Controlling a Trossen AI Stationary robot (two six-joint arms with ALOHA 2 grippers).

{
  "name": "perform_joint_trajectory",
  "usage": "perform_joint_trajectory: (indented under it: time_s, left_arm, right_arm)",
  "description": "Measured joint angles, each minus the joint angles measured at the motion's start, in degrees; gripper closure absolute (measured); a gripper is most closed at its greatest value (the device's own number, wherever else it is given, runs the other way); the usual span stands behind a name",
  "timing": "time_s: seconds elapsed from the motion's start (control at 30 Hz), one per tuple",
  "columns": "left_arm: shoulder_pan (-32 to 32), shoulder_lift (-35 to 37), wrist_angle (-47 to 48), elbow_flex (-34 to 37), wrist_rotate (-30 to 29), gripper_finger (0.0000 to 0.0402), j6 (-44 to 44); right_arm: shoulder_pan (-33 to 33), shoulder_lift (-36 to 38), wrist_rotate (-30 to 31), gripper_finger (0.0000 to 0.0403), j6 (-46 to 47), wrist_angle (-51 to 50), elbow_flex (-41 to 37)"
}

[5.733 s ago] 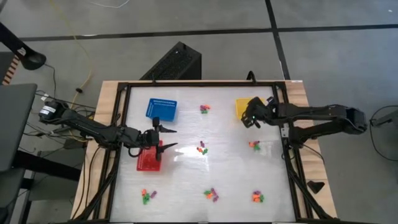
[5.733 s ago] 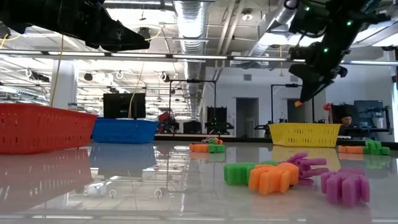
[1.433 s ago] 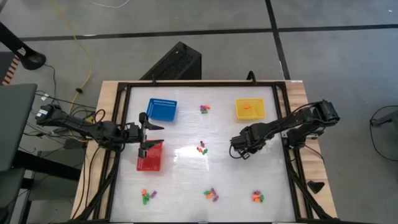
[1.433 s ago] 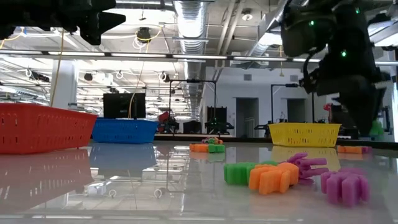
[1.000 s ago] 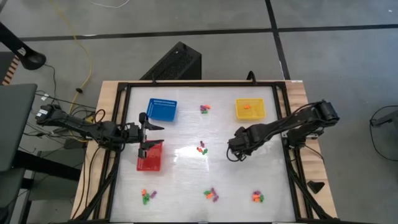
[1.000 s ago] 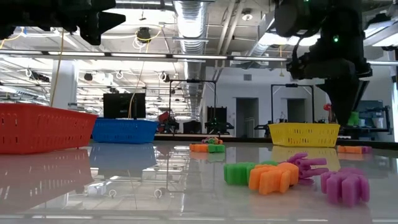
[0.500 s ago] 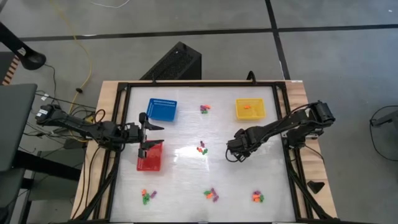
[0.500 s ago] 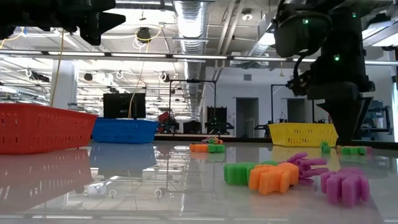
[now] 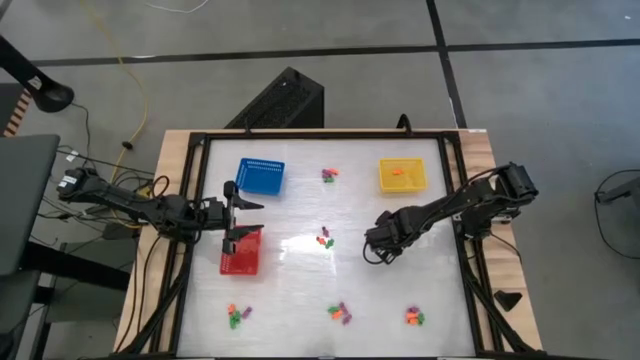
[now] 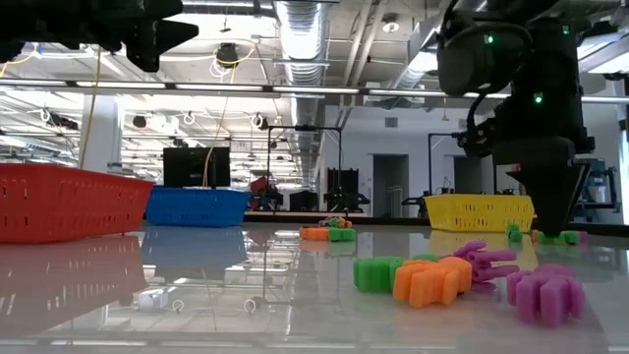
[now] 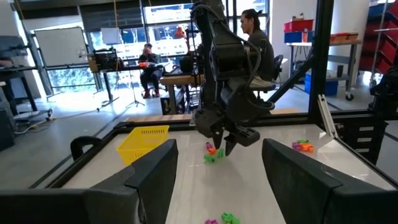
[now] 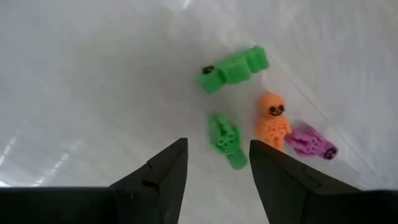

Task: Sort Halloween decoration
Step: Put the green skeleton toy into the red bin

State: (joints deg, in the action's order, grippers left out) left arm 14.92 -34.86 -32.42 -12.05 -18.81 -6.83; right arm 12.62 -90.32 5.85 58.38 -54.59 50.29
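The right tool (image 12: 213, 163), fingers spread, hangs above a green skeleton trinket (image 12: 226, 139) on the worktop (image 12: 93, 93); best to centre on it, clear of the orange trinket (image 12: 273, 119) just beside.

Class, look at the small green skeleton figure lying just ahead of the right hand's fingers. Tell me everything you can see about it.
The green skeleton figure is a tiny, matte, plastic-looking trinket with ribbed limbs, lying flat on the glossy white table. It sits between the open fingers of the right hand, untouched. An orange skeleton lies close beside it, a purple one beyond that, and a second green piece lies apart from it.
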Motion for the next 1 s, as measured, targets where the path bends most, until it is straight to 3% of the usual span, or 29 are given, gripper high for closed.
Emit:
perform_joint_trajectory:
  time_s: [0.33, 0.53, 0.73, 0.93, 1.0]
  left_arm:
    - [0.00, -0.01, 0.00, 0.00, -0.02, 0.0175, 0.00]
    - [0.00, -0.01, 0.02, 0.00, -0.02, 0.0175, 0.00]
    - [-0.01, -0.01, 0.00, 0.00, -0.02, 0.0175, 0.00]
    - [0.00, -0.02, 0.17, 0.00, -0.67, 0.0175, 0.00]
    - [0.00, -0.01, 0.26, 0.00, -1.01, 0.0175, 0.00]
  right_arm:
    - [-1.61, 0.26, -2.74, 0.0204, -4.92, 8.49, -5.52]
    - [-1.61, 0.18, -3.00, 0.0268, -6.19, 6.75, -4.29]
    - [-1.59, 0.14, -1.97, 0.0357, -9.11, -1.44, -0.99]
    - [-0.64, 0.18, -0.44, 0.0356, -12.37, -3.71, 6.91]
    - [0.48, 0.18, 2.54, 0.0349, -13.42, -1.63, 10.29]
